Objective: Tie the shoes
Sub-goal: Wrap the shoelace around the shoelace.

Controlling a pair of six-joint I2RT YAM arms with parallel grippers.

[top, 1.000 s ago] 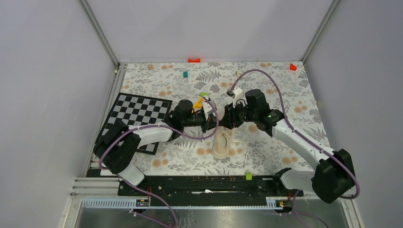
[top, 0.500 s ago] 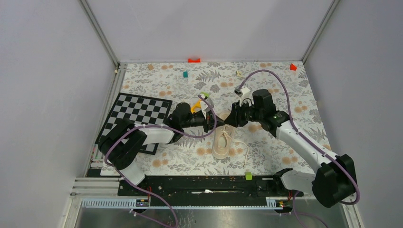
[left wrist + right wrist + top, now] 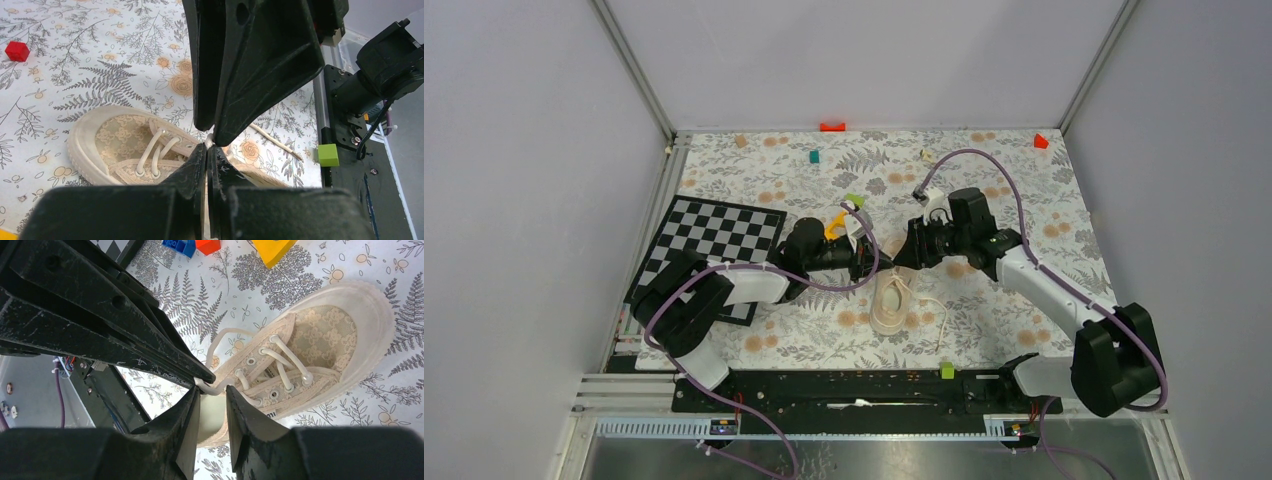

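1. Over the last second the right arm pulled back a little towards its own side, then came in again. Its jaws (image 3: 902, 256) now sit tip to tip with the left jaws (image 3: 865, 262), just above the cream-beige fabric sneaker (image 3: 890, 305).
2. The right jaws have also narrowed. In the right wrist view they (image 3: 212, 392) stand partly spread, with a clear gap between the fingers and nothing clamped in it.
3. The left jaws (image 3: 206, 152) are pressed together. A short piece of pale cream lace (image 3: 209, 388) comes out at their tip, so I judge they are pinching that lace.
4. The sneaker has not moved. It lies flat on the floral-patterned surface (image 3: 1024, 200), between the two arms and a little nearer the bases than the jaws.
5. The pinched lace crosses right at the mouth of the right jaws, over the eyelet rows (image 3: 280, 367). The sneaker's opening shows through the gap below it.
6. The other lace end (image 3: 941, 322) trails loose on the surface on the sneaker's right side.
7. I read this as a hand-over or crossing of the lace being set up, with no knot formed yet. The right jaws look lined up to close on the strand.
8. The risk I see is the tips bumping each other, or the thin lace slipping out.
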